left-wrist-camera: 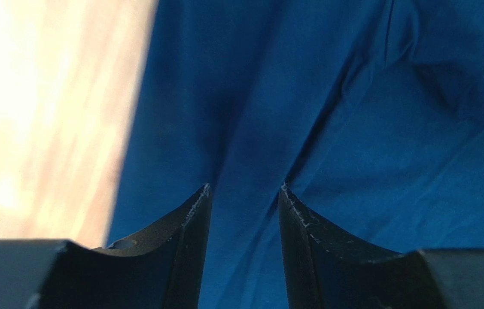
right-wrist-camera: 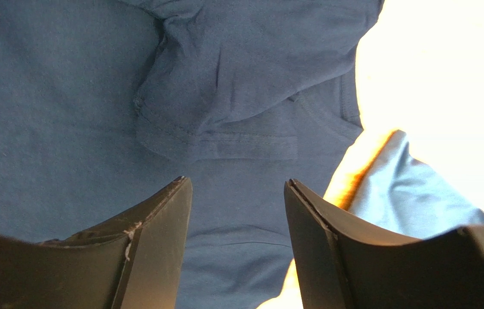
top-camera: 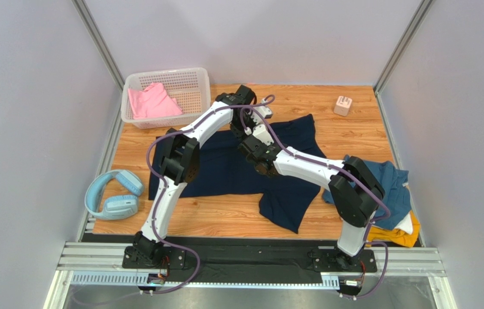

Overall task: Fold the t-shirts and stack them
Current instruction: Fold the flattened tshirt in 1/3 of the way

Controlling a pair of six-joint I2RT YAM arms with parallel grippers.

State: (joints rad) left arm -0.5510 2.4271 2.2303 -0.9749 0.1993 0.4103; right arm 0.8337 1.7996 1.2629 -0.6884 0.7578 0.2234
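The navy t-shirt [top-camera: 225, 170] is seen spread across the middle of the worktop [top-camera: 354, 135], rumpled, with one part trailing toward the near edge. Both arms are stretched over its far half, close together. The left end effector [left-wrist-camera: 244, 190] is shown with its fingers [left-wrist-camera: 189, 219] parted and nothing held; navy cloth fills the gap between them, a crease running up from it, and bare wood is seen off to the left. The right end effector [right-wrist-camera: 236, 181] is likewise spread wide and empty, with a folded-over hemmed piece of the navy cloth lying just ahead of the tips. Whether either set of tips touches the fabric cannot be told. The pink t-shirt [top-camera: 153, 102] is found in the white basket [top-camera: 193, 77] at the far left corner. At the right edge the teal t-shirt [top-camera: 396, 187] is heaped over the white t-shirt [top-camera: 407, 223] and the mustard t-shirt [top-camera: 399, 238]. Pale blue headphones [top-camera: 114, 193] are seen at the near left, and a small cube [top-camera: 343, 105] at the far right
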